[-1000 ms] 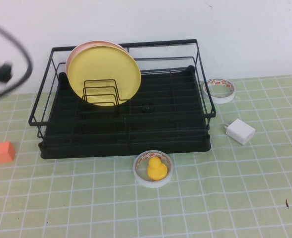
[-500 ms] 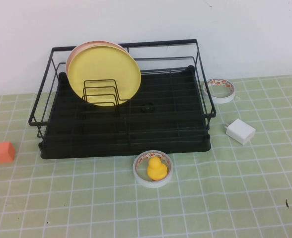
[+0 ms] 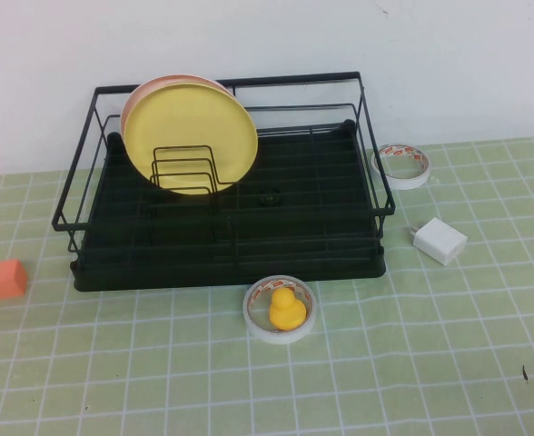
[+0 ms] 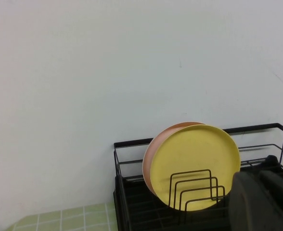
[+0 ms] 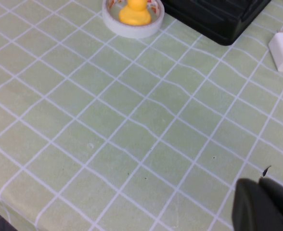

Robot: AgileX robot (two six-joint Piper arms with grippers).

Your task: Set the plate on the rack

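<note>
The left gripper shows only as a dark bulk at the edge of its wrist view, held clear of the counter; it is closed on nothing. Ahead of it the yellow plate stands upright in the wire slots of the black dish rack, with a pale pink plate just behind it. An orange and yellow block lies on the counter. A rubber duck sits inside a tape roll. Farther right are a second tape roll and a white charger. The right gripper hangs above bare counter, likewise closed on nothing.
</note>
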